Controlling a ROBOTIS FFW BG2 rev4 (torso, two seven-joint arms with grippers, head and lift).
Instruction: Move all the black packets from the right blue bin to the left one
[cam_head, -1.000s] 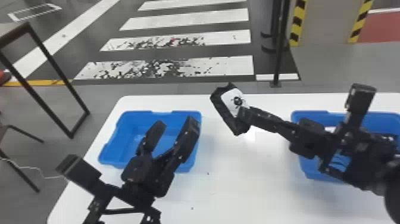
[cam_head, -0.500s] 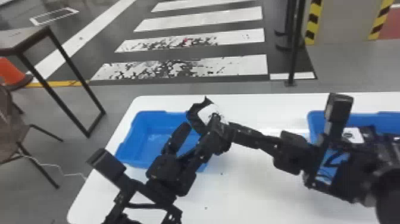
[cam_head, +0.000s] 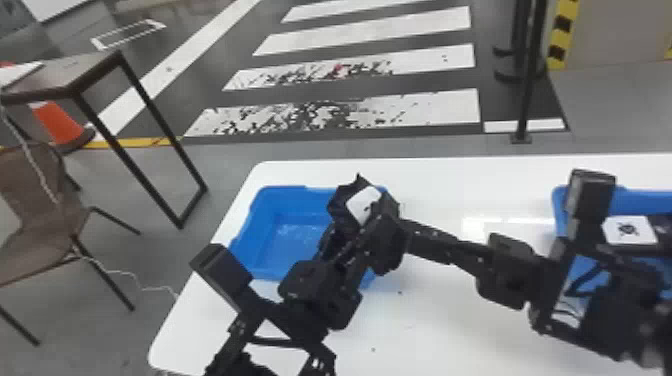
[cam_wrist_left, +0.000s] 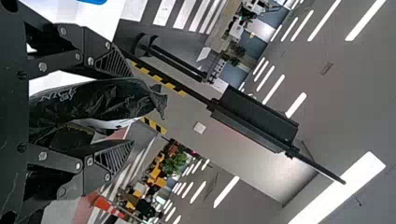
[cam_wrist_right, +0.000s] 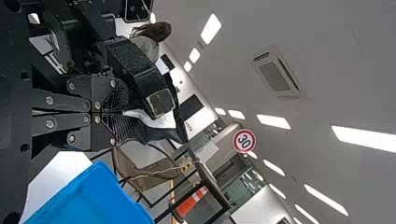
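A grey floor (cam_head: 160, 262) bears white crosswalk stripes (cam_head: 365, 32). On the left, a brown chair (cam_head: 40, 220) stands beside a dark-legged table (cam_head: 65, 77), an orange cone (cam_head: 60, 122) near both. Bright lights (cam_wrist_right: 364, 138) line the grey ceiling (cam_wrist_right: 322, 60); a round sign (cam_wrist_right: 244, 141) has a red rim.

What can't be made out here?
- Packet count in right bin: head view, right arm in front, edge crops it.
- Right side of left bin's floor: head view, behind left gripper and held packet.
- Packet's pinched part: right wrist view, between right gripper's fingers.
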